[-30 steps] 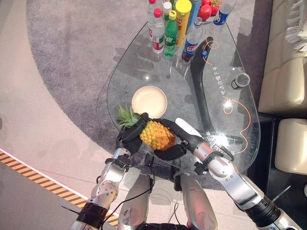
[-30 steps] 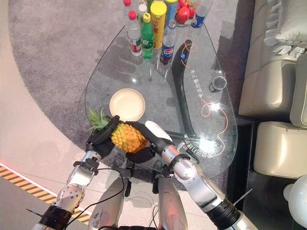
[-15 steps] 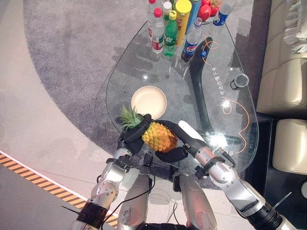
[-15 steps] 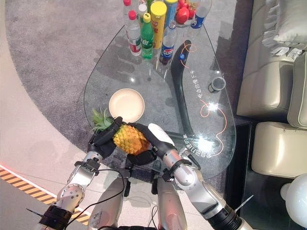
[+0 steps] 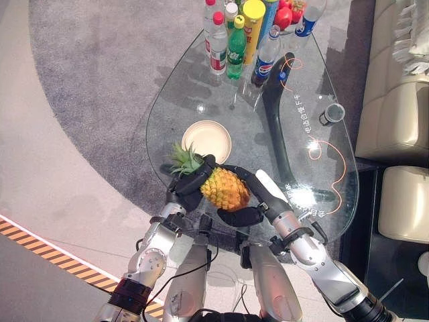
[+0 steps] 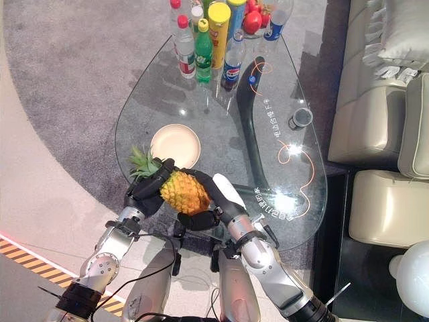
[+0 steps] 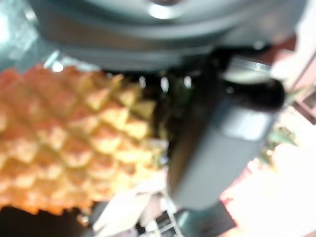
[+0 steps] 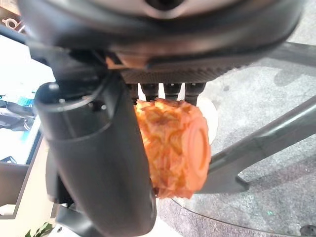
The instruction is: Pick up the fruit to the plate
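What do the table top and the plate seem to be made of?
The table top looks like clear glass with a glossy finish: the grey carpet and the dark table leg show through it, and bright glints sit on it. The plate is plain cream and matte, perhaps ceramic or plastic; the look leaves that open.

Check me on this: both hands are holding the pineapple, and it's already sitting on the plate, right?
Not quite. Both the left hand and right hand do hold the pineapple, but it is not on the plate. The left eye view shows it on the robot's side of the plate, between the hands.
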Robot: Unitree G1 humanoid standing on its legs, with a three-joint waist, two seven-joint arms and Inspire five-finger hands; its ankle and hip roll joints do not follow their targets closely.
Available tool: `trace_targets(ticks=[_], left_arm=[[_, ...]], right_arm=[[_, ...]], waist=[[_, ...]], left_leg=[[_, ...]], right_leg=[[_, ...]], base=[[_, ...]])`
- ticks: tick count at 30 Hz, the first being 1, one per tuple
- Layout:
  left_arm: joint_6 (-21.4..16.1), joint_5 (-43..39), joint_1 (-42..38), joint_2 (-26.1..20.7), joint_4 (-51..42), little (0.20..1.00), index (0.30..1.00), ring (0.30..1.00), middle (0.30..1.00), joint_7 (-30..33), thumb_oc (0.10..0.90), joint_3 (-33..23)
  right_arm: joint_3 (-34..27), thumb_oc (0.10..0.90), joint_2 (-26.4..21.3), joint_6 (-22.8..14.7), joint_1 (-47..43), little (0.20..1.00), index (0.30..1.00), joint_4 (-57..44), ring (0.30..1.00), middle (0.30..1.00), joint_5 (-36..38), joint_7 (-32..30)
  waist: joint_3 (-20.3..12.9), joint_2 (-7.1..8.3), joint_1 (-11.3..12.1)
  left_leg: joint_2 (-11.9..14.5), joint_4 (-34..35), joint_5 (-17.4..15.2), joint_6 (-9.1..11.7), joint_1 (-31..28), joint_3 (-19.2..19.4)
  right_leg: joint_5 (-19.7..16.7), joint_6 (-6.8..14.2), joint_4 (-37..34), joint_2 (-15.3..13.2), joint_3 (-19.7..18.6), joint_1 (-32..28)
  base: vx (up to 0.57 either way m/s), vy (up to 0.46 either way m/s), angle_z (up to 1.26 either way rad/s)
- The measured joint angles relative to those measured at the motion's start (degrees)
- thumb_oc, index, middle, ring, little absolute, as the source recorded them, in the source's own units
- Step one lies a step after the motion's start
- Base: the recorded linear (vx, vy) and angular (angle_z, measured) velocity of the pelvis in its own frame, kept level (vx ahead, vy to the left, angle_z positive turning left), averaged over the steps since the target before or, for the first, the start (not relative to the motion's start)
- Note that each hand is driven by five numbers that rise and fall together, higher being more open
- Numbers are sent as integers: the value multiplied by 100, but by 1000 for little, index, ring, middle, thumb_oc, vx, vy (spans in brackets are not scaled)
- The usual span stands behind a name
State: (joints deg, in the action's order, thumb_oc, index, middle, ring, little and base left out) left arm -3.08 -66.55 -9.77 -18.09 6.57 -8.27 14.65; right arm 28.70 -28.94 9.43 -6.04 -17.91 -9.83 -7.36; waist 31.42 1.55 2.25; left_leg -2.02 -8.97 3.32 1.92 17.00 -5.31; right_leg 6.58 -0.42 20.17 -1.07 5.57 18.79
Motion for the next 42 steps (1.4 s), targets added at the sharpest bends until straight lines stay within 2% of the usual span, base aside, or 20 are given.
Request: trace_targets(ticks=[11,15,21,25,28,30,36,42], left_arm=[[3,46,-109,0,0,200,300,300,300,1,100,0],[3,47,-108,0,0,200,300,300,300,2,100,-1],[0,47,-101,-4,1,200,300,300,300,7,100,-24],[-2,38,33,32,2,200,300,300,300,39,100,-72],[-200,-37,141,227,7,200,300,300,300,90,100,-315],[-292,-21,132,303,7,200,300,300,300,160,100,-357],[-450,3,136,393,5,200,300,300,300,247,100,-381],[-521,120,135,428,18,200,300,300,300,260,100,-386]], right_arm=[[0,800,17,-24,-4,900,900,-8,900,900,1,-149],[0,800,20,-42,-1,900,900,4,900,900,262,-166],[0,800,168,-269,56,900,900,183,900,900,1036,-313],[-2,800,298,-667,210,900,900,425,900,900,1631,-361],[-83,800,514,-811,299,900,900,728,900,900,2096,-742],[-83,800,699,-902,332,900,900,748,900,900,2276,-744],[-83,800,778,-1111,339,900,900,839,900,900,2347,-870],[-83,800,844,-1123,339,900,900,887,900,900,2344,-916]], waist=[[0,2,-102],[-1,2,-102],[-1,2,-103],[-1,2,-105],[-2,4,-106],[-2,4,-113],[-2,3,-108],[-2,3,-111]], left_leg=[[13,8,-12,-17,-101,16],[14,14,-13,-17,-101,17],[16,40,-12,-17,-106,22],[22,99,-12,-17,-197,32],[27,108,-16,-21,-214,32],[29,110,-16,-21,-214,32],[30,112,-16,-21,-214,34],[38,112,-17,-20,-217,46]], right_leg=[[-18,7,-47,11,-12,-106],[-18,7,-50,11,-13,-106],[-17,7,-63,12,-15,-104],[-18,8,-120,15,-20,-196],[-19,8,-149,21,-20,-220],[-18,8,-151,23,-19,-220],[-18,8,-151,25,-21,-220],[-19,6,-149,36,-37,-217]], base=[[0,0,0],[0,0,0],[0,0,0],[0,0,0],[0,0,0],[0,0,0],[0,0,0],[0,0,0]])
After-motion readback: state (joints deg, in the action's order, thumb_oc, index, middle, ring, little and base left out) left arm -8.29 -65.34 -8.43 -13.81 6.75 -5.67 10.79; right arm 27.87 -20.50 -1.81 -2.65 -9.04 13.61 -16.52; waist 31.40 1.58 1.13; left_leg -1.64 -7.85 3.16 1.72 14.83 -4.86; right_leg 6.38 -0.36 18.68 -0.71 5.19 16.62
